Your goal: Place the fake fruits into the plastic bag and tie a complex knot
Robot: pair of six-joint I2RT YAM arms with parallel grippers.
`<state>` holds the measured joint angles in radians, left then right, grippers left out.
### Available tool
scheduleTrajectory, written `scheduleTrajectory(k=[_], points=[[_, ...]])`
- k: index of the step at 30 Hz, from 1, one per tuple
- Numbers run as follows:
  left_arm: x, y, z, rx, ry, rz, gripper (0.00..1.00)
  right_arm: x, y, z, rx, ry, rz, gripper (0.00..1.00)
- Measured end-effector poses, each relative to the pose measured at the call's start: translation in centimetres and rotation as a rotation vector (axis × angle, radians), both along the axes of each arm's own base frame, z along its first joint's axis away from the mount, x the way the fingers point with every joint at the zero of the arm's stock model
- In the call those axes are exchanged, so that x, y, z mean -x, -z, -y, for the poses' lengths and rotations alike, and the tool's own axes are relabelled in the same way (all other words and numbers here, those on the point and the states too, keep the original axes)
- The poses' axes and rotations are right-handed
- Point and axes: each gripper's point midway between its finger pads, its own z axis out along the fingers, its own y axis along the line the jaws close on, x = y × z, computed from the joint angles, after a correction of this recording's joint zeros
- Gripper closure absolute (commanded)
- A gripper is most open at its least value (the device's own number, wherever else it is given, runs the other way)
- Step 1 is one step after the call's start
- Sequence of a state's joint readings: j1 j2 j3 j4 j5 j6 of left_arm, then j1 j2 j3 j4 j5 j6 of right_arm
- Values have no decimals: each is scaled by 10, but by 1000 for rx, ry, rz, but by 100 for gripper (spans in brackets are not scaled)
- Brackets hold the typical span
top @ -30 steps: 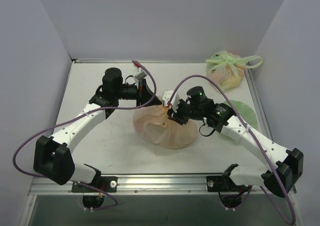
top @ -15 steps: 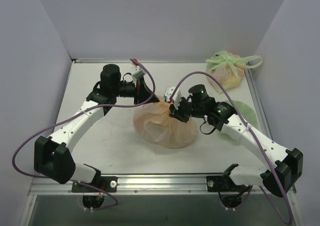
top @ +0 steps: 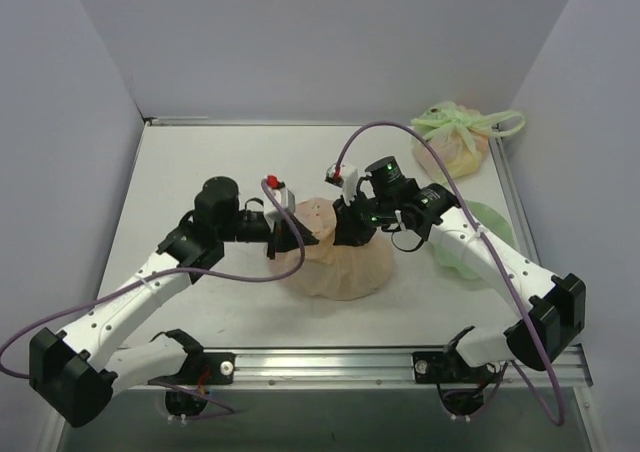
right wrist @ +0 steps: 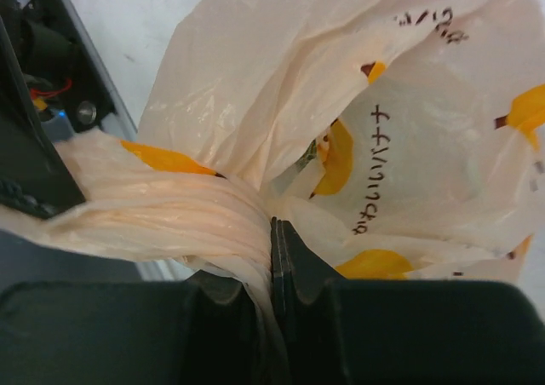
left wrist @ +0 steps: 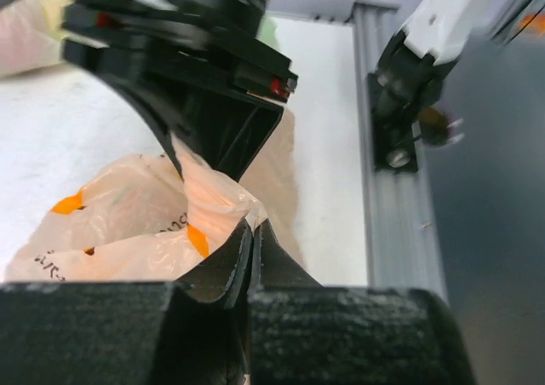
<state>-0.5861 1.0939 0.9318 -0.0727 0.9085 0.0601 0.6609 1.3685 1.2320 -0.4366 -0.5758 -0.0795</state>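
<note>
Film of the plastic bag (top: 340,267) sits pinched tight in left gripper (left wrist: 253,232) and right gripper (right wrist: 272,232), sack slumped between them, probably readying ends for knotting.

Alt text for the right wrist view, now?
Right gripper shut on a twisted strand of the thin translucent peach plastic bag printed with yellow bananas; the strand runs taut to the left edge. The bag's puffed body fills the upper right, white table showing top left.
</note>
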Motion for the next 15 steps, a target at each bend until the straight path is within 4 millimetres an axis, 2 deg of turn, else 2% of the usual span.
scheduleTrajectory(k=[3,7,12,15], points=[[18,21,10,-55,-16,151,100,10,8,-1,9,32,-132,100],[29,42,22,-132,-19,346,100,22,18,2,26,77,-275,100],[24,69,34,-240,-31,509,100,25,23,7,34,128,-371,100],[8,88,39,-315,-60,562,100,22,23,9,18,162,-415,100]])
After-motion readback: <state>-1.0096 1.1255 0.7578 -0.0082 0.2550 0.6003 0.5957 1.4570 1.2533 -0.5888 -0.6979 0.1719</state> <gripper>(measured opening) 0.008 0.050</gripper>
